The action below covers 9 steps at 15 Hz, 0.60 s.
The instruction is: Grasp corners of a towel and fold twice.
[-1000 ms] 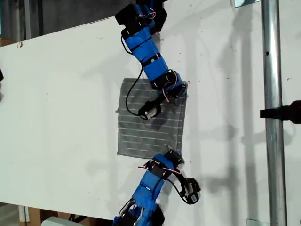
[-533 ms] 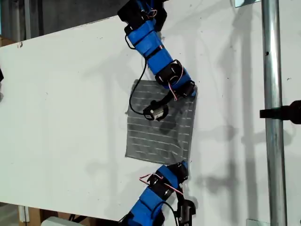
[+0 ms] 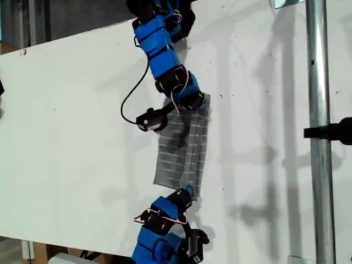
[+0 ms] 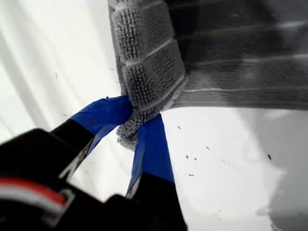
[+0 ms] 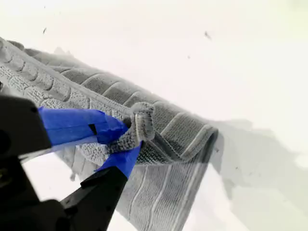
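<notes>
Towel [image 4: 147, 72] corners sit pinched in both sets of blue-taped jaws — my first gripper [image 4: 137, 127] clamps one looped, nubby grey corner, my second gripper [image 5: 126, 139] another. From the jaws the soft striped cloth lies as a narrow doubled strip on the white table [image 3: 71, 121] — between the two arms.

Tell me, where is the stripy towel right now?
The towel lies half-folded on the white table, near the middle of the exterior view, stretched between the two blue arms, each pincer pinching a corner.
</notes>
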Each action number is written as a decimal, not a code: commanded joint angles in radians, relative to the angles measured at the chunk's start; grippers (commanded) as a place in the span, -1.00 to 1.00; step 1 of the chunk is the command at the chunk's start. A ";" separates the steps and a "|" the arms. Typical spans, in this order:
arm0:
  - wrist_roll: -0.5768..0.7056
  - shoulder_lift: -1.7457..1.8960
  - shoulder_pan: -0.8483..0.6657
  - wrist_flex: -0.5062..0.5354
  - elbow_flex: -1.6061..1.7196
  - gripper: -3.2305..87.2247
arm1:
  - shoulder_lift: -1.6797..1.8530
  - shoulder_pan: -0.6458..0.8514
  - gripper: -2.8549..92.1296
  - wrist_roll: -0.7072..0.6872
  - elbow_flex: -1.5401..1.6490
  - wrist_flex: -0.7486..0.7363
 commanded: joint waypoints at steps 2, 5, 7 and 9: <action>0.163 0.069 -0.275 -0.028 0.060 -1.00 | 0.103 0.186 -0.94 -0.009 0.078 0.175; 0.334 0.061 -0.495 -0.072 0.061 -1.00 | 0.140 0.410 -0.94 -0.152 0.173 0.100; 0.437 0.074 -0.612 -0.112 0.037 -1.00 | 0.169 0.563 -0.94 -0.290 0.183 0.035; 0.503 0.086 -0.684 -0.118 -0.015 -1.00 | 0.216 0.689 -0.94 -0.419 0.150 0.018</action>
